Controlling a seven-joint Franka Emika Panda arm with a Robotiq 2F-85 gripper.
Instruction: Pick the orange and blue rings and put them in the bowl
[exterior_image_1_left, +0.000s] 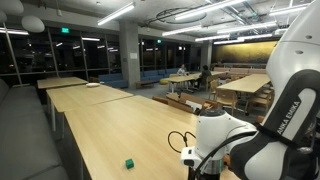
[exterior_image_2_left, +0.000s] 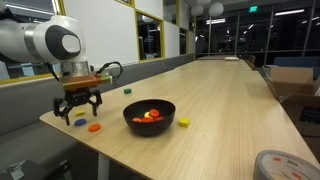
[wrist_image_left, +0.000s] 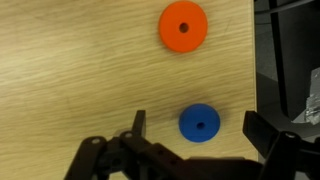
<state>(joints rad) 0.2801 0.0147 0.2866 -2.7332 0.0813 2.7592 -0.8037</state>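
In the wrist view the blue ring (wrist_image_left: 200, 123) lies flat on the wooden table between the two spread fingers of my open gripper (wrist_image_left: 200, 132). The orange ring (wrist_image_left: 184, 26) lies flat a little beyond it. In an exterior view my gripper (exterior_image_2_left: 78, 108) hangs open just above the blue ring (exterior_image_2_left: 80, 121) near the table's corner, with the orange ring (exterior_image_2_left: 95, 127) beside it. The black bowl (exterior_image_2_left: 149, 118) stands to the right of them and holds small orange and yellow pieces. In the exterior view from behind, the arm (exterior_image_1_left: 270, 110) hides the rings and the bowl.
A green cube (exterior_image_2_left: 128, 91) (exterior_image_1_left: 129, 162) lies behind the bowl and a yellow cube (exterior_image_2_left: 183, 122) to its right. The table edge (wrist_image_left: 253, 60) runs close beside the rings. A tape roll (exterior_image_2_left: 285, 165) sits at the near right, and cardboard boxes (exterior_image_2_left: 290, 80) stand beyond the table.
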